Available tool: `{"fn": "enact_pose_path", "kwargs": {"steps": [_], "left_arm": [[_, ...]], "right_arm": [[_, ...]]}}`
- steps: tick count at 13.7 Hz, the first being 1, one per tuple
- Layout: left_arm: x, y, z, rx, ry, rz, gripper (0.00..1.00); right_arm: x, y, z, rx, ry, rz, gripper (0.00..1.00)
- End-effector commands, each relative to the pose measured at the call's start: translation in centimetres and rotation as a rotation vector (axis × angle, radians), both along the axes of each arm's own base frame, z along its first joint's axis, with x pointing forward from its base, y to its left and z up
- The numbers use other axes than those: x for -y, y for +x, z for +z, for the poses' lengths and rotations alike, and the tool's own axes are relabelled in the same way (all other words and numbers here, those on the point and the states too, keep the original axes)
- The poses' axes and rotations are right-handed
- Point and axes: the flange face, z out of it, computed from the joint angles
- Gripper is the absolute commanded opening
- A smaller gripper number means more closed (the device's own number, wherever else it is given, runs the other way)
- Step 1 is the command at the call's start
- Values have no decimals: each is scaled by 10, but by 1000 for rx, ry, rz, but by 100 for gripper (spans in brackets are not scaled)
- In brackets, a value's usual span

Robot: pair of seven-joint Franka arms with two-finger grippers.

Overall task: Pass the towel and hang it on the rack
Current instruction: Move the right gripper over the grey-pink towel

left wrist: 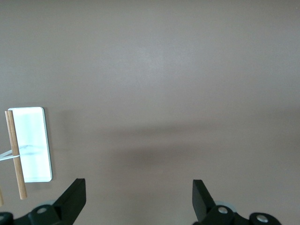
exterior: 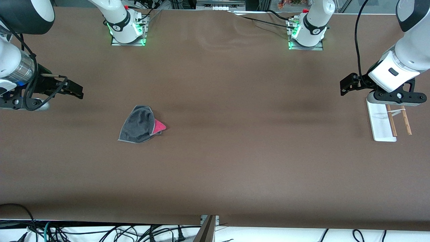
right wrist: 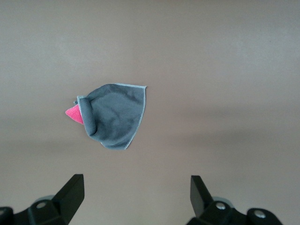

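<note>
The towel (exterior: 139, 125) lies crumpled on the table toward the right arm's end, dark grey face up with a pink corner showing. It also shows in the right wrist view (right wrist: 112, 119). My right gripper (exterior: 78, 90) (right wrist: 137, 194) is open and empty, above the table, apart from the towel and closer to the right arm's end. The rack (exterior: 383, 122), a white base with two brown rods, stands at the left arm's end and shows in the left wrist view (left wrist: 30, 145). My left gripper (exterior: 344, 85) (left wrist: 139, 197) is open and empty, over the table beside the rack.
The brown table (exterior: 235, 151) is bare between the towel and the rack. The two arm bases (exterior: 126, 28) (exterior: 307, 32) stand along its edge farthest from the camera. Cables (exterior: 100, 232) hang below its nearest edge.
</note>
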Motion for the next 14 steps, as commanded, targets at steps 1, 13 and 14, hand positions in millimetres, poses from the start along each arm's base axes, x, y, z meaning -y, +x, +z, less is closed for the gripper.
{"fn": "enact_pose_path", "kwargs": {"steps": [1, 13, 14], "left_arm": [[3, -2, 8, -1, -19, -6, 100], [4, -2, 7, -3, -19, -7, 100], [6, -3, 8, -1, -18, -12, 100]], "right_arm": [[-1, -7, 6, -17, 15, 1, 100], [-112, 62, -203, -33, -4, -72, 100], [-120, 64, -229, -17, -6, -117, 100]]}}
